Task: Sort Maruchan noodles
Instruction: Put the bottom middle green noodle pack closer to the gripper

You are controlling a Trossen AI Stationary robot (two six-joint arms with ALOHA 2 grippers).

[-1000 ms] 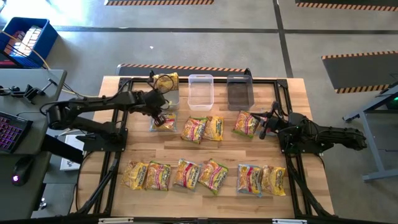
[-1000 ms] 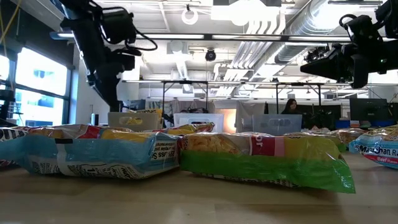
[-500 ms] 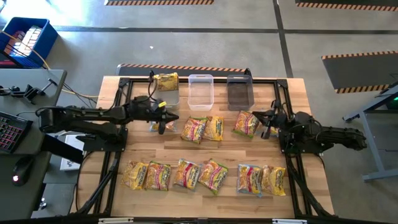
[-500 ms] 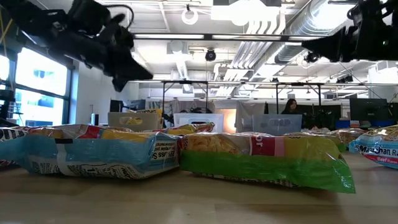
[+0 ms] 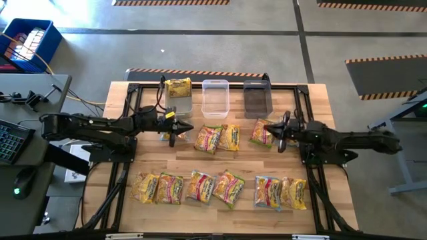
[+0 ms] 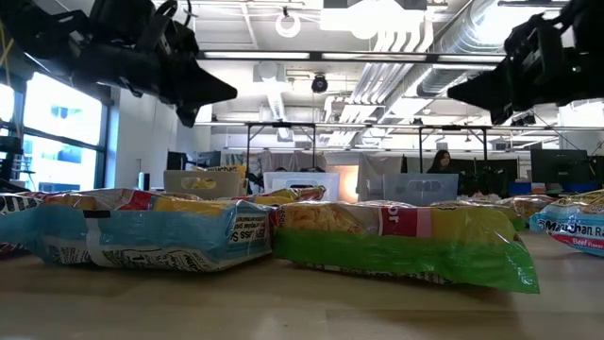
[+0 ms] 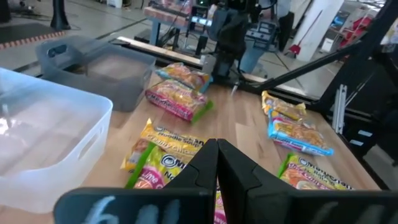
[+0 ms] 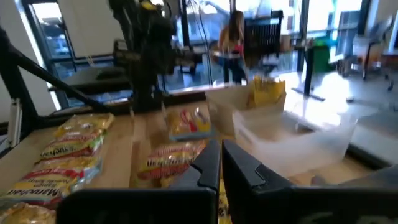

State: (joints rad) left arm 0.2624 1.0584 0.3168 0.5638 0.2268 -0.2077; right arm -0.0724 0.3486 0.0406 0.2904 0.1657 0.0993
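Note:
Yellow-orange Maruchan packets lie flat on the wooden table: a row of several near the front edge, a pair mid-table, one before the dark bin, and one partly under my left arm. Another packet sits in the left clear bin. My left gripper hangs shut above the table, pointing toward the table's right; its wrist view shows the shut fingers over the mid-table pair. My right gripper, shut, hovers over the packet before the dark bin.
Three bins stand along the far edge: a clear one with a packet in it, a clear one, and a dark one. Bare wood lies between the middle packets and the front row. A person sits far behind the table.
My left arm has risen from a lower, bent pose to a level reach, and its gripper has tipped from pointing down to pointing toward the table's right. My right gripper has stayed nearly in place over the packet before the dark bin.

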